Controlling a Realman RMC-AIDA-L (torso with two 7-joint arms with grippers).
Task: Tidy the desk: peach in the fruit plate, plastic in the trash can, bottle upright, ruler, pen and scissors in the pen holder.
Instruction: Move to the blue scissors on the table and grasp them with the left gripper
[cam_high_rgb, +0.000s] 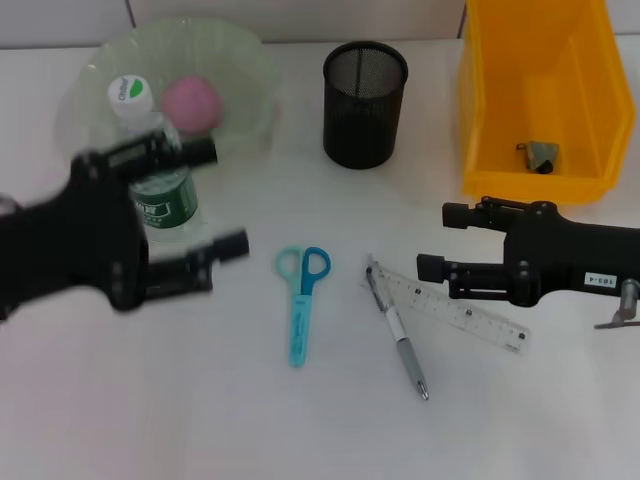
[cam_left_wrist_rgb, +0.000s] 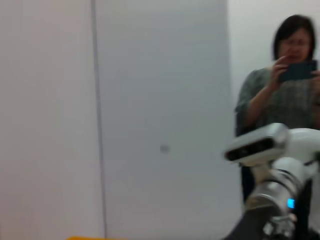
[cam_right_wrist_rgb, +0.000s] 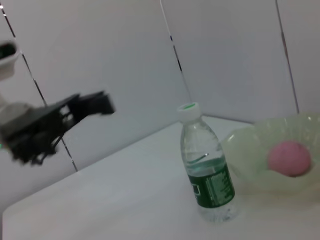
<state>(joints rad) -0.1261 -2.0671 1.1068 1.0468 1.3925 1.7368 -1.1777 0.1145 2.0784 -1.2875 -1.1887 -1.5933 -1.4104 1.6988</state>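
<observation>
Done, we judge: peach (cam_high_rgb: 190, 102) in fruit plate (cam_high_rgb: 90, 85) upper left, bottle (cam_high_rgb: 150, 165) upright, plastic (cam_high_rgb: 541, 155) in trash can (cam_high_rgb: 480, 120). Left: scissors (cam_high_rgb: 301, 303), pen (cam_high_rgb: 398, 335), ruler (cam_high_rgb: 455, 308) lie mid-bench, pen holder (cam_high_rgb: 365, 103) empty. Left gripper (cam_high_rgb: 225, 200) and right gripper (cam_high_rgb: 438, 242) fingers open, holding nothing

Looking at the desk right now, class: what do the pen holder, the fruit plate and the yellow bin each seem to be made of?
Pen holder: black wire mesh, probably metal; its wall shows a fine grid.
Fruit plate: translucent pale green, glass or plastic; the table shows through it.
Yellow bin: opaque moulded plastic, by its smooth, slightly glossy walls.
</observation>
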